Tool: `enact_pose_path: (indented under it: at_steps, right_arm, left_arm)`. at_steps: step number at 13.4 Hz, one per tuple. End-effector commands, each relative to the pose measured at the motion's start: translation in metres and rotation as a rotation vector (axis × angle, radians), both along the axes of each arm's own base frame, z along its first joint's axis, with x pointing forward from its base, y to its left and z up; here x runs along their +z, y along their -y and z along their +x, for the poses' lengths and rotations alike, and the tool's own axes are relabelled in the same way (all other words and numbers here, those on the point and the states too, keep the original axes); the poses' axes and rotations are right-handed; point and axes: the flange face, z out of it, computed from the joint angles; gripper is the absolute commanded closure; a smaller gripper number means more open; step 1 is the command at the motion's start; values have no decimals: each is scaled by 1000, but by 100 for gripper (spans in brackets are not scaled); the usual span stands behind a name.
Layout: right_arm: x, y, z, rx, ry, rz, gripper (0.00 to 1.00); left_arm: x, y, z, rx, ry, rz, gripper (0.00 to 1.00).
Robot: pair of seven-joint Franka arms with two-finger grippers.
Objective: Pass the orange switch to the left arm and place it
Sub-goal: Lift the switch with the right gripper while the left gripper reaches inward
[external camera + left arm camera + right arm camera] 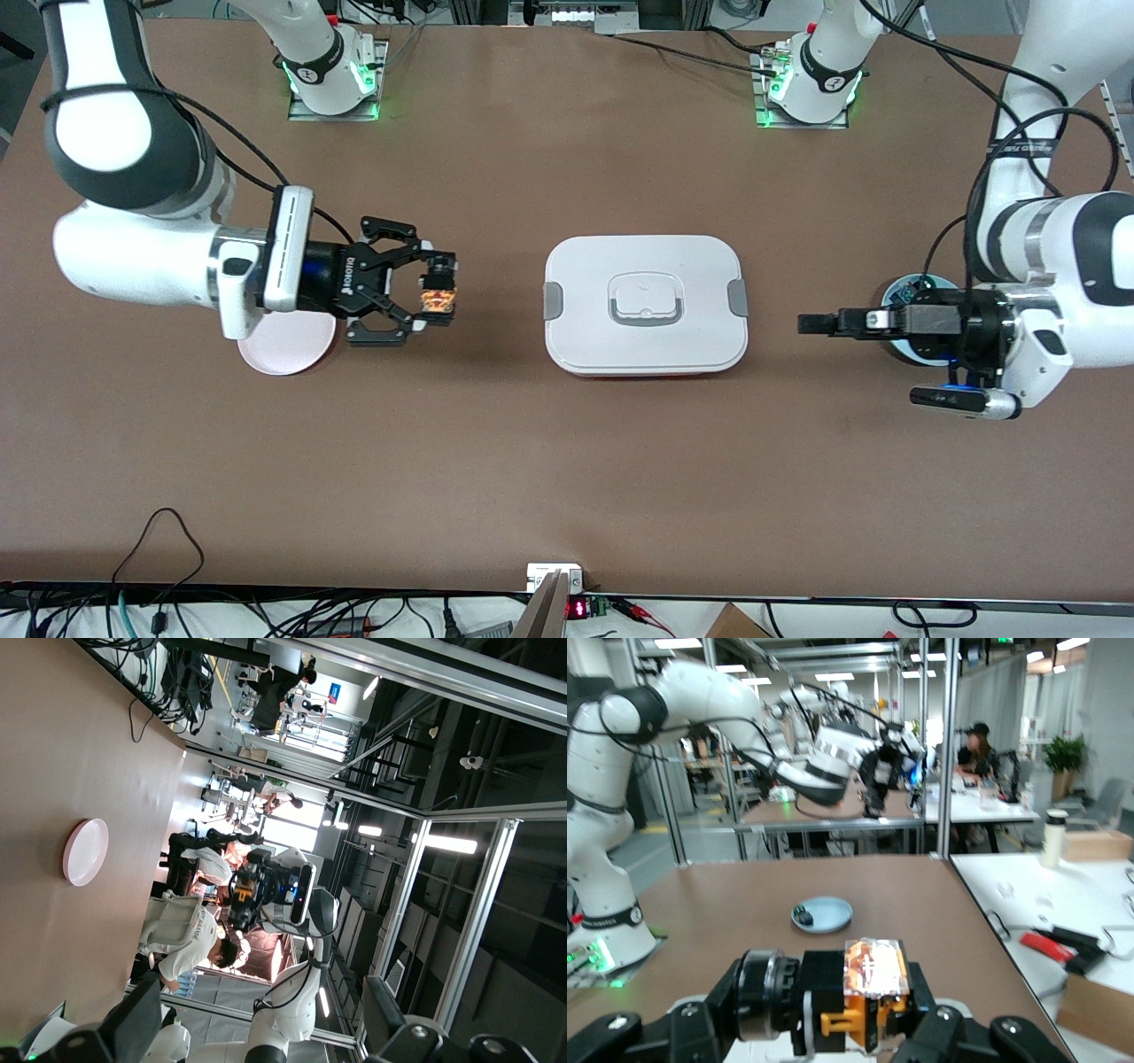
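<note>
While clamped on one orange switch (437,297), right hand (431,290) beside one box (645,305); left hand (811,324) open and empty

pink plate (85,851) on table (53,744); right gripper (244,895) aloft.

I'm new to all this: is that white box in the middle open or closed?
Closed. The box has its lid flat on top, handle recessed, grey clips at both ends.
</note>
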Motion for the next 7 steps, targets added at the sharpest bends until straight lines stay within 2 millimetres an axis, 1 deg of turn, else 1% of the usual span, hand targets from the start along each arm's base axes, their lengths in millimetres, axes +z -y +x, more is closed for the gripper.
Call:
enact_pose_path:
  at_steps: [1,2,4,5,7]
  right_arm:
    - [-21,-27,-2,28,-1,92,92]
    - [-23,-39,-5,31,-15,123,92]
    - [-39,-83,-16,30,-80,214,92]
    - [-43,-102,-23,20,-96,226,92]
    - [-44,-125,-30,-28,-109,224,92]
  left_arm:
    - [-7,49,5,49,-1,-15,0]
    - [-9,68,5,70,-4,-5,0]
    - [-13,93,1,83,46,26,0]
    - [-18,107,-2,84,80,42,0]
    - [-34,133,-12,94,92,35,0]
